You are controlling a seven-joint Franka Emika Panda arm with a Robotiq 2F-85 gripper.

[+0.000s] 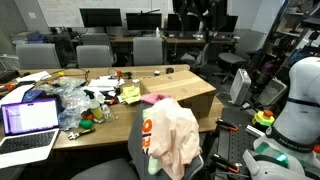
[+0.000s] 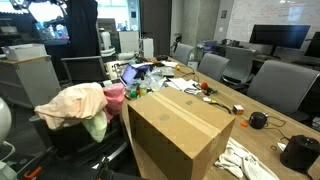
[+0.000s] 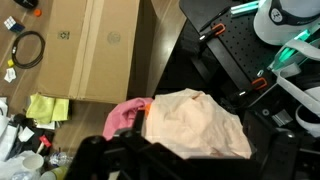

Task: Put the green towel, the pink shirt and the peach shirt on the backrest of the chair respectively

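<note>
Quick rundown, biggest stuff first. You've got one long wooden table (image 1: pixel 105 132) and one big cardboard box (image 2: pixel 180 135) sitting on it, flaps shut. Then there's one grey office chair (image 1: pixel 132 155) pulled up just beside the box end of the table, and all three cloths are piled on its backrest.

The peach shirt (image 1: pixel 172 140) is on top and covers most of the pile. The green towel (image 2: pixel 97 127) hangs underneath it. The pink shirt (image 3: pixel 122 115) is squeezed on the side nearest the box, partly under the peach one.

Past the far side of the table you can count three squarer grey chairs (image 1: pixel 93 55), and there's one open laptop (image 1: pixel 28 120) at the messy end.

What each view gives you:
- **Green towel:** it only shows clearly in an exterior view. From the wrist you see just peach and pink.
- **Pink shirt:** in an exterior view it's just a sliver at the top.
- **Small extra:** the wrist view and an exterior view both pick up a small yellow-green thing (image 3: pixel 47 107) on the table beside the box. I can't tell what it is.

Your gripper (image 3: pixel 175 165) is in the wrist view, as a dark blur right above the peach shirt. I honestly can't tell how wide the jaws are or whether they touch the cloth.
</note>
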